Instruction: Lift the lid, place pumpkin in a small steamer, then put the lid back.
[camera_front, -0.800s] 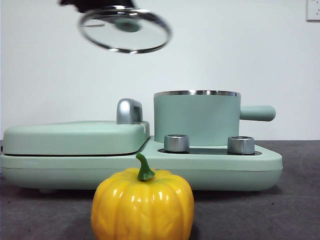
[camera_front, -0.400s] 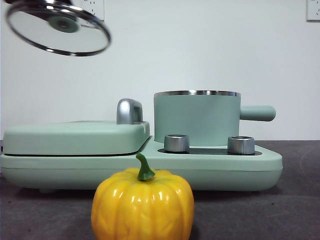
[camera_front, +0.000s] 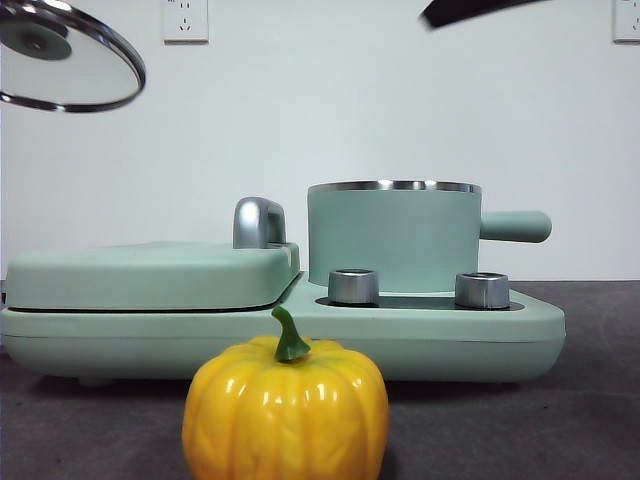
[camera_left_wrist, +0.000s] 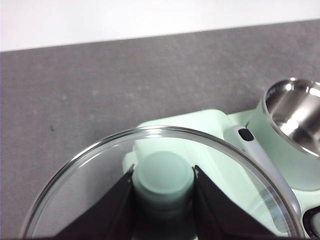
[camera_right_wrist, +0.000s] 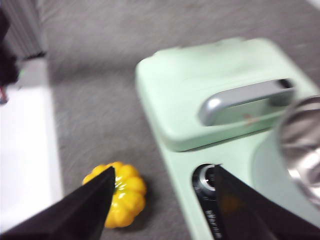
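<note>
The glass lid (camera_front: 65, 65) with its steel rim hangs tilted high at the left, well away from the pot. My left gripper (camera_left_wrist: 163, 182) is shut on the lid's (camera_left_wrist: 90, 185) mint-green knob (camera_left_wrist: 164, 176). The small steamer (camera_front: 393, 236), a mint-green pot with a side handle, stands uncovered on the base; its steel inside (camera_left_wrist: 299, 112) shows bare. The yellow-orange pumpkin (camera_front: 285, 410) sits on the table in front of the base. My right gripper (camera_right_wrist: 160, 187) is open, high above the pumpkin (camera_right_wrist: 120, 199), and shows as a black tip (camera_front: 470, 10) at the upper right.
The wide mint-green base (camera_front: 430, 335) carries two silver knobs (camera_front: 353, 286) and a flat rectangular cover (camera_front: 150, 272) with a steel handle (camera_front: 258, 222). Dark grey table surface (camera_front: 560, 430) lies around it. A white wall with a socket (camera_front: 185, 20) stands behind.
The lid has moved to the left, away from above the pot. A black tip of the right arm has come into view at the upper right.
</note>
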